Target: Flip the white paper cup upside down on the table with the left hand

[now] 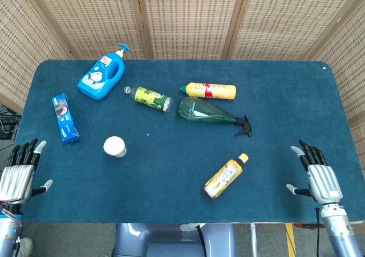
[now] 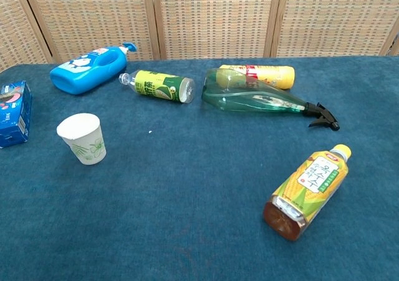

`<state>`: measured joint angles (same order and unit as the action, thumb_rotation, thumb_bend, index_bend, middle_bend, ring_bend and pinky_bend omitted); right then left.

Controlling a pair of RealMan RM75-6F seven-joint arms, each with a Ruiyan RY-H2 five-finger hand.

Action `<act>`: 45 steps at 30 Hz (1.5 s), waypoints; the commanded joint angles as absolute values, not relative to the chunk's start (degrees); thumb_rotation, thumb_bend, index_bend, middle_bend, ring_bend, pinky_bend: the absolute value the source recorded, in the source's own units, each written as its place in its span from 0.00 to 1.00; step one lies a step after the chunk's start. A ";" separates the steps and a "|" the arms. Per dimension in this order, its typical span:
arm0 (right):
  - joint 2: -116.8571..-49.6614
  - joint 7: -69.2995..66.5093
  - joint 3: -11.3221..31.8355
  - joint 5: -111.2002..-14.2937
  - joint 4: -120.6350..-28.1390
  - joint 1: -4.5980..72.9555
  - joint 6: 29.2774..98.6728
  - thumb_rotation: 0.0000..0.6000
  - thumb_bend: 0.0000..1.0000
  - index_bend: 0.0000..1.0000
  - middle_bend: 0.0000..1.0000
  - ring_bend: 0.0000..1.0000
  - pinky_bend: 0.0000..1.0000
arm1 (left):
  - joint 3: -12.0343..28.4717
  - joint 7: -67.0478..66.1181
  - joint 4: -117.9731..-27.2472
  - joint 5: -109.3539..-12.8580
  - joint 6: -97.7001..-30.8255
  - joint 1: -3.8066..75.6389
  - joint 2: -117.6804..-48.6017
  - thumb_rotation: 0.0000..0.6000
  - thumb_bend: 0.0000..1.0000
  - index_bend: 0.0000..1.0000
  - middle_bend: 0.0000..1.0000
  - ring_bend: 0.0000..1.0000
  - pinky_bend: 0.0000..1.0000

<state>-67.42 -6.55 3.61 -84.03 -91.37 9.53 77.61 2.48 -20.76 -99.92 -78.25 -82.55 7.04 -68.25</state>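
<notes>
Head view: the white paper cup (image 1: 115,146) is seen standing upright, mouth up, on the blue surface (image 1: 171,171), at about 9 o'clock from the surface's middle and touched by nothing. The left robot hand (image 1: 18,174) is held at the near left edge, at roughly 8 o'clock from the cup and well apart from it, fingers spread and empty. The right robot hand (image 1: 319,174) is likewise spread and empty at the near right edge.

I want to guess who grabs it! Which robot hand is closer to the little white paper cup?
Left. The left hand is nearer to the white paper cup, while the right hand is far across the blue table.
</notes>
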 commanded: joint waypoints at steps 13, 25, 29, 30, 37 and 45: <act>-67.35 -6.60 3.47 -84.30 -91.55 9.63 77.48 1.00 0.10 0.00 0.00 0.00 0.00 | 9.63 -27.91 -105.36 -65.77 -66.92 19.03 -67.24 0.99 0.22 0.11 0.00 0.00 0.00; -66.85 -8.30 3.59 -84.22 -91.60 9.64 77.36 1.00 0.10 0.00 0.00 0.00 0.00 | 12.58 -40.20 -101.26 -45.54 -57.78 33.65 -74.82 1.00 0.23 0.16 0.00 0.00 0.00; -66.71 -8.87 3.63 -84.20 -91.54 9.67 77.29 1.00 0.10 0.00 0.00 0.00 0.00 | 12.33 -41.42 -100.51 -42.08 -57.76 35.89 -76.46 1.00 0.23 0.17 0.00 0.00 0.00; -66.68 -9.00 3.65 -84.26 -91.52 9.67 77.34 1.00 0.10 0.00 0.00 0.00 0.00 | 12.15 -41.76 -100.35 -41.33 -57.65 36.44 -76.86 1.00 0.23 0.17 0.00 0.00 0.00; -66.47 -9.81 3.54 -84.56 -91.59 9.64 77.40 1.00 0.10 0.00 0.00 0.00 0.00 | 11.12 -43.20 -98.79 -37.99 -58.54 39.43 -79.36 1.00 0.23 0.18 0.00 0.00 0.00; -66.27 -10.82 3.39 -84.71 -91.78 9.69 77.12 1.00 0.10 0.00 0.00 0.00 0.00 | 10.48 -43.64 -96.06 -34.88 -58.48 42.15 -81.65 1.00 0.26 0.23 0.00 0.00 0.00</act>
<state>-66.31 -10.67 3.43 -84.68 -91.72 9.67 77.20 10.52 -43.72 -96.31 -35.18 -58.53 41.88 -81.37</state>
